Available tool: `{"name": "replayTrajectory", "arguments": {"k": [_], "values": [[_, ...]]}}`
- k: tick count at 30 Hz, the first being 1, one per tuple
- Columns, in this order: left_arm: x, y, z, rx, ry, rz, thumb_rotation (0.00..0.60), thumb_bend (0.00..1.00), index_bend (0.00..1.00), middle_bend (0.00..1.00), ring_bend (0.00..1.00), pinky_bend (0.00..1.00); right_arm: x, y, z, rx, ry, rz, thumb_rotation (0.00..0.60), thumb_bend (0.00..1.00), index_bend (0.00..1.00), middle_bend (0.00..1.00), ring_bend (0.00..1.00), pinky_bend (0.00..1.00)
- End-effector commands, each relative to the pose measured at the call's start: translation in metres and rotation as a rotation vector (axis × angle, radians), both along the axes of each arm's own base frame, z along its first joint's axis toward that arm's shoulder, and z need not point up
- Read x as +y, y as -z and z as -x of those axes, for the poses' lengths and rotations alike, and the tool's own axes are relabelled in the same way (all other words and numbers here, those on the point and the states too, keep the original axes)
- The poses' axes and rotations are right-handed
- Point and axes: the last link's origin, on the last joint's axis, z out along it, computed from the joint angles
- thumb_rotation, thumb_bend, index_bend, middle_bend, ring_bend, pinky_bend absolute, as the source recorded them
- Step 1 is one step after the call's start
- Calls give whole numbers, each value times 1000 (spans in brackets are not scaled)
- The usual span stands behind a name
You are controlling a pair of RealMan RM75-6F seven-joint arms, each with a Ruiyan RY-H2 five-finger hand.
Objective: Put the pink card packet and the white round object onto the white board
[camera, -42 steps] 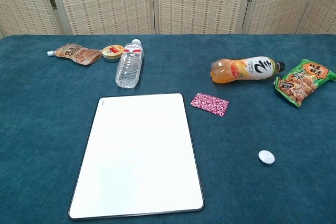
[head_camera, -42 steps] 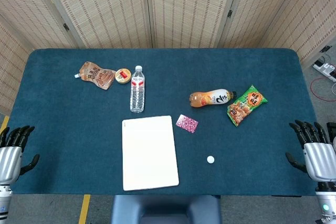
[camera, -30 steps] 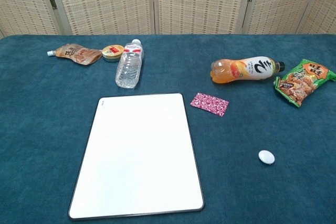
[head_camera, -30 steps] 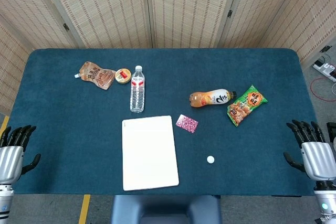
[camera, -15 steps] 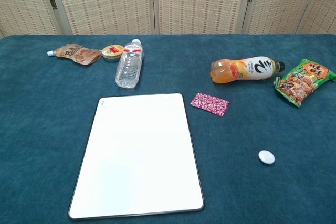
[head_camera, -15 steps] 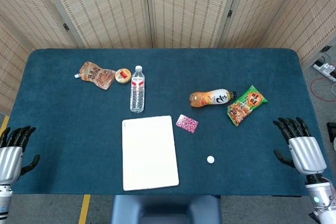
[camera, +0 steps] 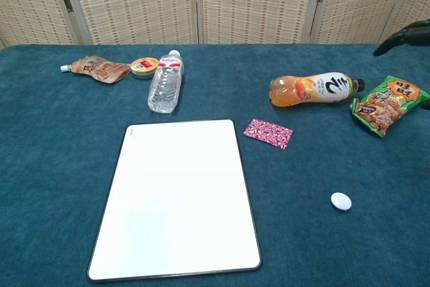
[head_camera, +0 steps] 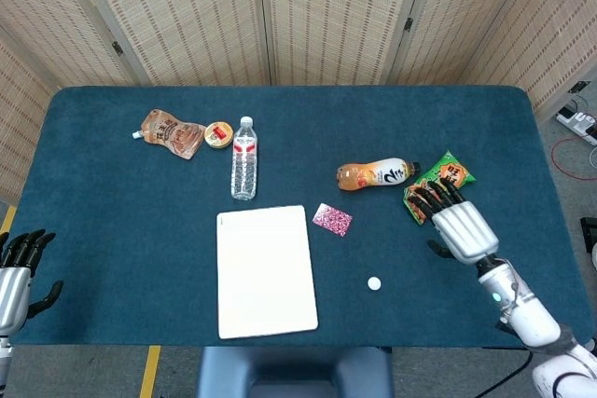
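The pink card packet (head_camera: pixel 332 219) (camera: pixel 268 133) lies flat on the blue cloth, just right of the white board's (head_camera: pixel 265 270) (camera: pixel 178 196) top corner. The white round object (head_camera: pixel 374 282) (camera: pixel 340 201) sits further right, nearer the front edge. My right hand (head_camera: pixel 454 224) hovers open with fingers spread over the table, above the green snack bag's near end and right of the white round object; only its dark fingertips (camera: pixel 403 35) show in the chest view. My left hand (head_camera: pixel 17 279) hangs open off the table's front left corner, holding nothing.
An orange drink bottle (head_camera: pixel 377 174) lies on its side beside a green snack bag (head_camera: pixel 446 179). A water bottle (head_camera: pixel 243 158) lies behind the board. A brown pouch (head_camera: pixel 171 132) and a small round tin (head_camera: pixel 218 134) sit at the back left.
My right hand has swung in from beyond the table's right edge, leftward and forward over the cloth near the snack bag. My left hand has shifted slightly. The objects have not moved.
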Motion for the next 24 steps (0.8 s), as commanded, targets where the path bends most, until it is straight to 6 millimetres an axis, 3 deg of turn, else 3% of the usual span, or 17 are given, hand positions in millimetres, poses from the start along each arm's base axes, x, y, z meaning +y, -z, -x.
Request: {"name": "replayTrajectory", "arguments": {"k": [1,11,24], "values": [[-2,-2,1,0,-7,-4,600,351,186,162,141,0,-32,24,-24,70,-63,-64,600,300,154,128,12,0],[-8,-4,5,-5,-23,-8,600,351,192,162,146,0,-61,77,-58,214,-179,-190,600,300,154,86,0,0],[-8,-3,6,-5,-34,-5,600,351,196,162,149,0,-80,129,-79,319,-286,-220,600,300,197,85,0,0]]}}
